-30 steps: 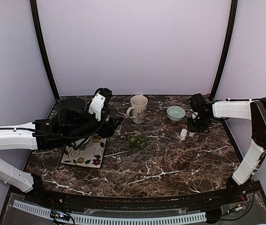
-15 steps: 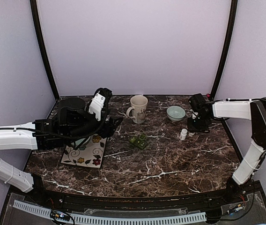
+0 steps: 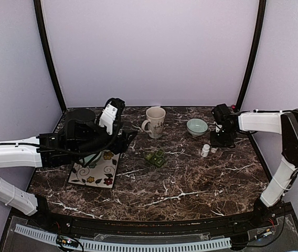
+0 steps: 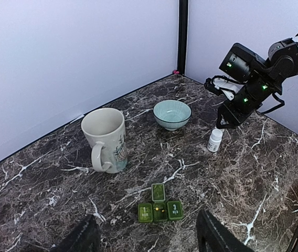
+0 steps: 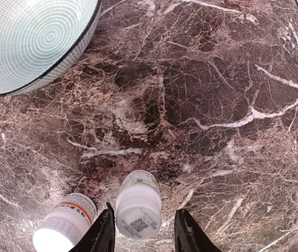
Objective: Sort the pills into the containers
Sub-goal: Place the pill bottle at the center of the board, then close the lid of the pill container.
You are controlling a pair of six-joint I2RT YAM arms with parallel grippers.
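Your left arm reaches over the flowered plate [image 3: 94, 176] at the left of the bench [image 3: 191, 184]. Its left pincer [image 4: 148, 237] is spread wide with nothing between the fingers, hanging above the marble and aimed at the middle of the scene.

Next comes the cream mug [image 4: 106, 139], upright. Just in front of it is the dark green pill box [image 4: 160, 207], a strip of three joined compartments lying flat near the centre of the bench, well apart from both pincers. One lid looks folded back, but you cannot tell from here whether any pill lies inside.

Further right stands the pale green bowl [image 4: 172, 113], and beyond it two small white pill bottles. In your right wrist view the first bottle [image 5: 138, 205] sits between the fingers of the right pincer [image 5: 145, 231], whose jaws are parted and straddle it, with a sliver of marble showing on one side. That reads as loose around it rather than clamped. The second bottle [image 5: 65, 220] stands just beside the first.

By these pictures the sorting has barely begun: no loose pills show anywhere on the bench, and neither bottle looks opened. You have yet to get pills out, carry them across to the green box and drop them into its compartments
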